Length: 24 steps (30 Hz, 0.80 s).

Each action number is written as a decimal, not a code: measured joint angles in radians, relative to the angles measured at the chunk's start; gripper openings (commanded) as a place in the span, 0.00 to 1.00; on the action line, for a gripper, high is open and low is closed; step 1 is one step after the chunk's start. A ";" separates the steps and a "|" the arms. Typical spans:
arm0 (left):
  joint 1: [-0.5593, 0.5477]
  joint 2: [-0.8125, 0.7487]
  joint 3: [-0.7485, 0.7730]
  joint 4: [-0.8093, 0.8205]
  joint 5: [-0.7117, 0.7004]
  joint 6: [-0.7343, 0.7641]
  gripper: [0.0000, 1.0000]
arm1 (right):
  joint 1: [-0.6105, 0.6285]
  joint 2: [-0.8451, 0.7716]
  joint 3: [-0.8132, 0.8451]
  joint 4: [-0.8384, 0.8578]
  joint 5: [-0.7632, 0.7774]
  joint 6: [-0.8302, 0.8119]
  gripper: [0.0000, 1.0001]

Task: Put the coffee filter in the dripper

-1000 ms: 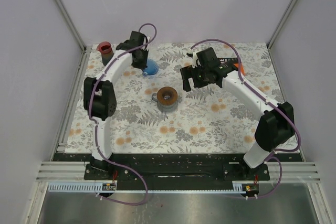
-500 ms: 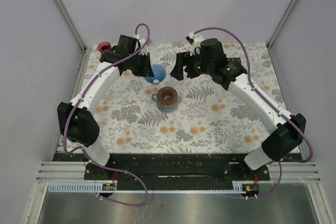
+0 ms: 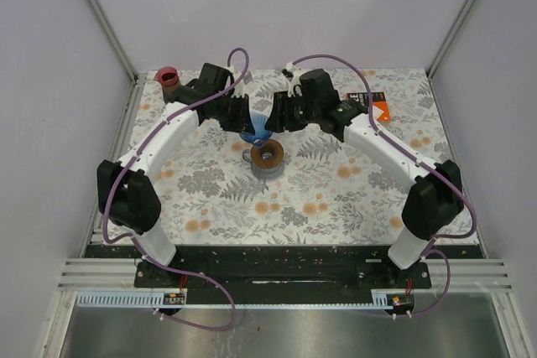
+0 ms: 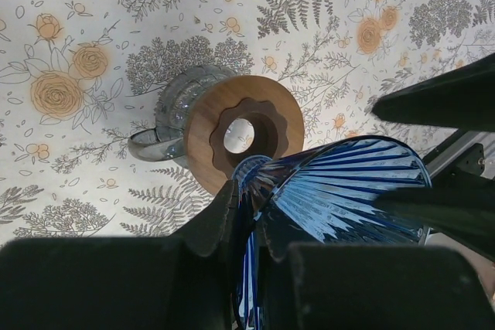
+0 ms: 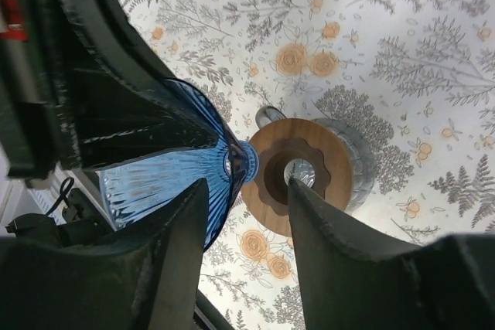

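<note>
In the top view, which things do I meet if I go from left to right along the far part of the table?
red cup → left gripper → blue coffee filter → right gripper → orange object

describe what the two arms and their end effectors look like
Left arm and right arm match: white curved links between bulky black joint housings, each trailed by a looping purple cable. The left end effector and right end effector are black, each with two tapered matte fingers.
</note>
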 measured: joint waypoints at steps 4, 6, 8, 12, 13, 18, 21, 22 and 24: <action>-0.006 0.021 -0.005 0.006 0.002 -0.007 0.00 | 0.002 0.039 -0.002 0.002 -0.006 0.013 0.26; -0.008 0.037 -0.013 0.015 0.010 -0.011 0.00 | 0.005 0.043 -0.002 -0.005 0.001 0.009 0.18; -0.010 0.044 -0.028 0.024 0.015 -0.017 0.00 | 0.005 0.048 -0.002 -0.017 0.016 0.007 0.10; -0.019 0.049 -0.058 0.050 0.007 -0.032 0.00 | 0.005 0.061 -0.002 -0.045 0.043 0.019 0.02; -0.024 0.051 -0.061 0.055 0.003 -0.034 0.00 | 0.005 0.063 -0.002 -0.050 0.050 0.021 0.01; -0.053 0.051 -0.067 0.070 -0.035 -0.035 0.00 | 0.005 0.063 -0.002 -0.072 0.072 0.023 0.00; -0.061 0.057 -0.067 0.072 -0.046 -0.035 0.00 | 0.005 0.063 -0.007 -0.080 0.081 0.021 0.00; -0.062 0.060 -0.067 0.073 -0.047 -0.035 0.00 | 0.005 0.063 -0.009 -0.080 0.086 0.021 0.00; -0.066 0.069 -0.067 0.078 -0.047 -0.035 0.00 | 0.005 0.064 -0.014 -0.083 0.096 0.018 0.00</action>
